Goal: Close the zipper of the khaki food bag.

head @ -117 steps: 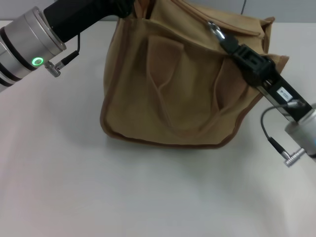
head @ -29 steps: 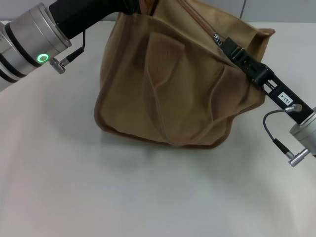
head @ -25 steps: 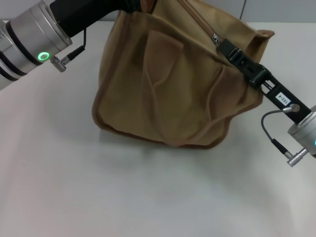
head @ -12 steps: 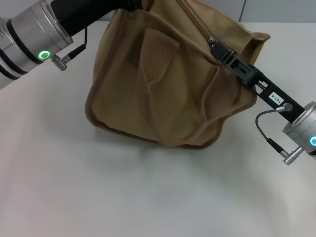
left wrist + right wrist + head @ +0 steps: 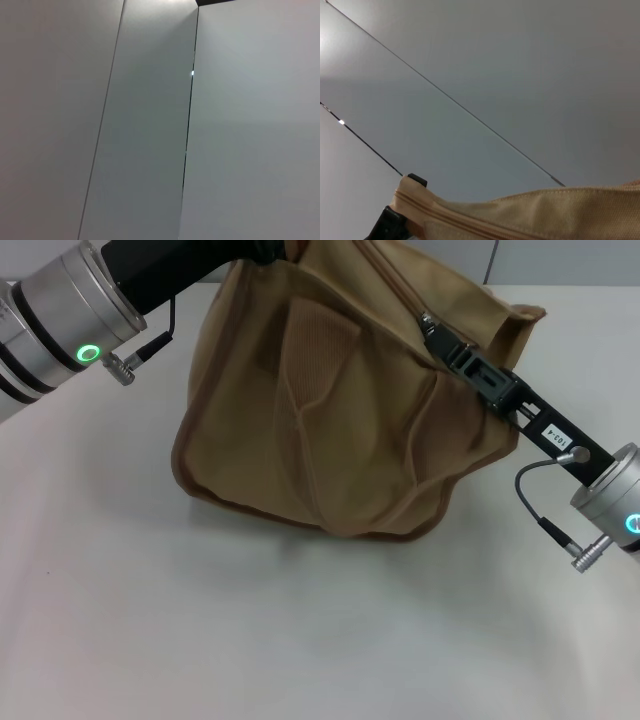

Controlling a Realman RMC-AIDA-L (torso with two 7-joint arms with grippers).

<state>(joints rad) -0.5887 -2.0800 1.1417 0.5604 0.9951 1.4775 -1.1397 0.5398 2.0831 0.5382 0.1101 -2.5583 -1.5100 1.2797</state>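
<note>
Head view: khaki food bag (image 5: 330,410) sits toward the far edge of the tabletop (image 5: 300,640), about mid-width, tipped and slumped. Zipper (image 5: 395,280) runs along its top panel, long axis from the far edge diagonally toward the near right. Right gripper (image 5: 432,332) is at the near-right end of that line, right on the small silver pull tab (image 5: 426,322); can't tell for sure whether it's clamped on it. Left gripper (image 5: 272,250) is at the bag's far-left top corner, fingers out of sight, can't tell. R arm clearly nearer the pull; travel looks to lie along the zip axis.

L wrist view: only blank wall panels.

R wrist view: zip line and bag top edge low in shot, wall behind, black gripper finger at lower left by the zip
</note>
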